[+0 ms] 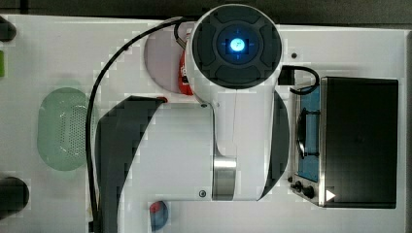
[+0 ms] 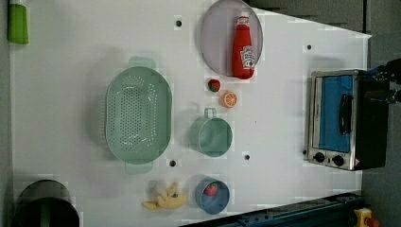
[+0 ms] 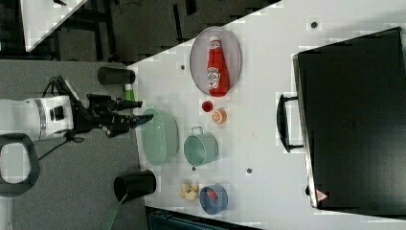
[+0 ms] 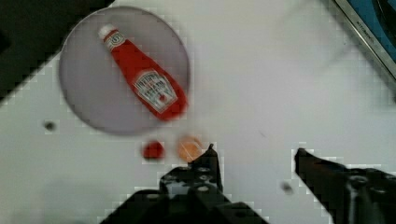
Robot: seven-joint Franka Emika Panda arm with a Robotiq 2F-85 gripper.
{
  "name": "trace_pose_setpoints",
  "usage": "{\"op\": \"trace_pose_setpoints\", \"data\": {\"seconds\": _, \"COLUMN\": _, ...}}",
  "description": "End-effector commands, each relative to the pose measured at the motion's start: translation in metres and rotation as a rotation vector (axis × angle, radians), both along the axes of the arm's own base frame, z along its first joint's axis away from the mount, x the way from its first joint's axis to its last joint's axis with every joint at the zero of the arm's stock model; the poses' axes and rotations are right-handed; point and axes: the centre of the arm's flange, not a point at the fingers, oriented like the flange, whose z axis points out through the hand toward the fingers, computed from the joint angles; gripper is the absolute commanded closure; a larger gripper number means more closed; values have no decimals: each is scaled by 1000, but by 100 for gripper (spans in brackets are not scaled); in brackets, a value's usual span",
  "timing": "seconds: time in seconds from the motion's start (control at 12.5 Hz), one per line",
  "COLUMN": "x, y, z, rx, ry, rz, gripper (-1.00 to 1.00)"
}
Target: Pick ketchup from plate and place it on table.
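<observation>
Start from the table (image 2: 85,42), the big white surface everything sits on, with your arm (image 1: 194,145) hanging high over its middle. On the left view's right stands a toaster oven (image 2: 338,120), and near the left view's middle lie a green basket (image 2: 138,115) and a green cup (image 2: 213,136). Look next to the plate (image 2: 215,38) at the table's far edge in the left view: the ketchup (image 2: 243,47) lies flat on it, cap toward the table's edge and base reaching the plate's rim nearest the strawberry (image 2: 213,85) and orange slice (image 2: 230,99). Your gripper (image 4: 254,156) has its fingers spread apart and holds nothing. In the wrist view the bottle lies well off from the fingertips, beyond the two small fruits, with its long axis slanted against the line between them. You'll likely need to travel out over the plate and turn the wrist so the fingers close across the bottle's body, not along it.
</observation>
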Motion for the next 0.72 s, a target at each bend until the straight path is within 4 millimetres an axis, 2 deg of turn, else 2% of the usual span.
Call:
{"op": "trace_pose_setpoints", "data": {"seconds": 0.08, "x": -65, "y": 3, "z": 77, "rx": -2, "ry": 21, "rz": -115, "gripper": -59}}
{"op": "trace_pose_setpoints", "data": {"seconds": 0.24, "x": -62, "y": 5, "z": 69, "rx": -2, "ry": 37, "rz": -110, "gripper": -100}}
{"op": "trace_pose_setpoints", "data": {"seconds": 0.48, "x": -44, "y": 12, "z": 39, "rx": 4, "ry": 88, "rz": -29, "gripper": -100}}
{"op": "trace_pose_setpoints", "data": {"seconds": 0.72, "x": -13, "y": 23, "z": -9, "rx": 22, "ry": 121, "rz": 130, "gripper": -100}}
